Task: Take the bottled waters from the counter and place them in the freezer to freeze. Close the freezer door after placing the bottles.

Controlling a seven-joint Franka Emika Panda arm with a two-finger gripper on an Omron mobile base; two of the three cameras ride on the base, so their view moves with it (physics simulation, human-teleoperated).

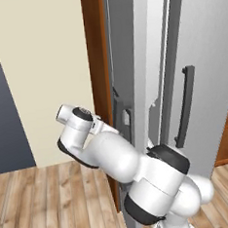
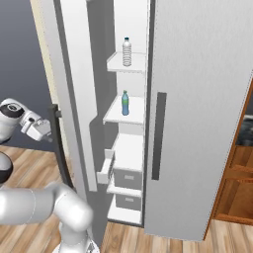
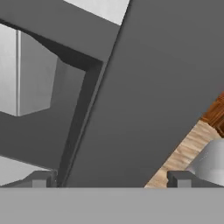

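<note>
The freezer (image 2: 132, 148) stands open, white shelves and drawers showing. Both bottled waters stand inside: the whitish ribbed one (image 2: 127, 52) on the upper shelf, the blue-tinted one (image 2: 125, 103) on the shelf below. The freezer door (image 2: 74, 99) is swung out to the left, its dark bar handle (image 2: 62, 153) on the outer face. My gripper (image 2: 47, 134) hangs open and empty just outside that face, beside the handle. In the hand view the gripper (image 3: 109, 181) faces the grey door panel (image 3: 153, 87) at close range, the handle bar (image 3: 78, 122) slanting across. The counter is out of view.
The plain grey door (image 2: 197, 99) with its own dark handle (image 2: 158, 133) is shut on the right. One white drawer (image 2: 106, 170) juts out of the freezer. Wooden cabinets (image 2: 239, 168) stand further right. Wood floor (image 1: 55, 204) and a cream wall (image 1: 43, 68) lie left of the door.
</note>
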